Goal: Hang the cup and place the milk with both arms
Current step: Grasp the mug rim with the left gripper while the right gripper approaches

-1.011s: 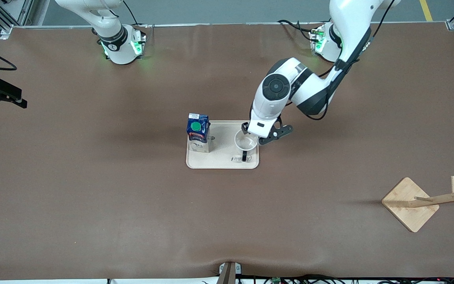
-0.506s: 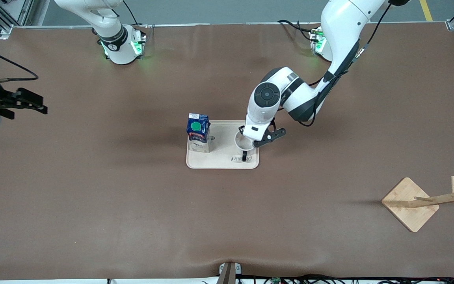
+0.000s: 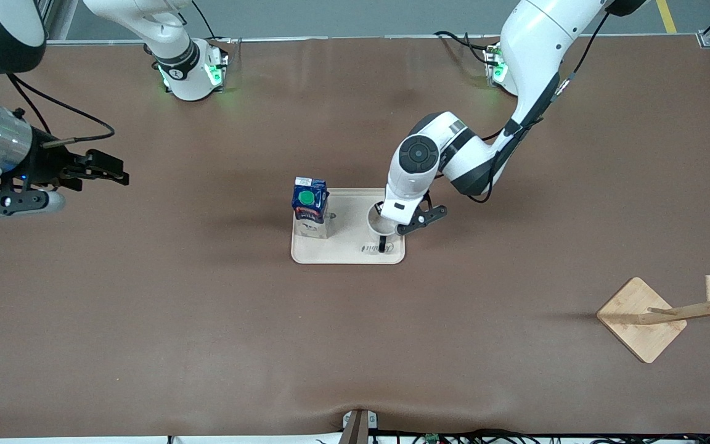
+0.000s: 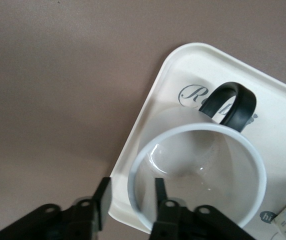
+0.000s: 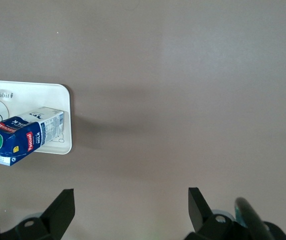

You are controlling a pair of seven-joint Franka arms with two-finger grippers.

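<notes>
While the left gripper (image 3: 390, 223) hangs low over the cup (image 3: 381, 224), its two black fingers (image 4: 159, 189) stand apart and straddle the cup's rim: one finger is inside the bowl, the other outside against the wall, on the side away from the handle (image 4: 231, 104). They are not clamped on the rim. The cup is a small white mug, smooth and glossy within, with a thin rim and a thick black loop handle that points toward the front camera. It stands upright on a cream tray (image 3: 346, 253), a shallow rounded rectangle with a raised lip and faint grey script printed near the handle.

On the same tray, toward the right arm's end, the milk carton (image 3: 310, 207) stands upright: a gable-top box, dark blue above with a round green cap (image 3: 307, 197), white and printed below. Carton and cup are apart, with bare tray between them.

The right gripper (image 3: 105, 169) hovers over bare brown table well away from the tray, toward the right arm's end, its fingers (image 5: 62, 207) spread wide and holding nothing. In the right wrist view the carton and tray lie off to the left, at the picture's edge.

Toward the left arm's end and nearer the front camera, well apart from the left gripper, a wooden mug rack (image 3: 669, 316) stands on a square bamboo base (image 3: 635, 325), with pegs branching from its post.

The table (image 3: 207, 339) is covered in a matte brown sheet.
</notes>
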